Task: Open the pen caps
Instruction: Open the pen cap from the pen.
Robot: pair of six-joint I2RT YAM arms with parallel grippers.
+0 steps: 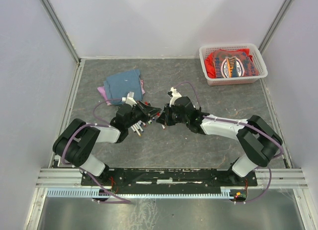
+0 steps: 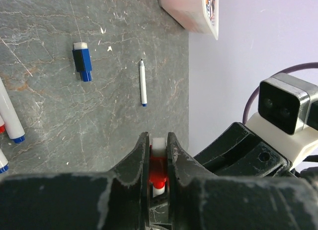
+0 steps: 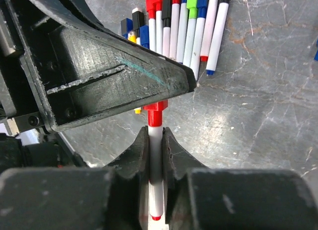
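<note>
The grey counter (image 1: 198, 140) carried everything. A white basket (image 1: 236, 81) of red fabric sat well beyond the right gripper (image 3: 155, 133), and a folded blue cloth (image 1: 123, 83) lay beyond the left gripper (image 2: 158, 140). The two arms met nose to nose over the middle of the counter.

A row of pens (image 3: 184, 26), with red, black, green and blue caps, lay side by side on the counter past the right gripper's tips and under the left arm. A loose blue cap (image 2: 82, 65) lay alone, ahead and to the left of the left gripper.

One pen was held in the air between the two. The right gripper was pressed together on its white barrel (image 3: 155, 175), which ran back between the fingers. The red cap (image 3: 155, 113) stuck out straight ahead of that gripper's tips and went into the left gripper, which was pinching it.

The pen's long axis lay on the line from one gripper to the other, cap end toward the left and barrel toward the right, with each arm already on its own end. The cap looked seated on the barrel, so the next move would likely be a straight pull apart along that axis. Any sideways pull might bend the pen or let it slip.
</note>
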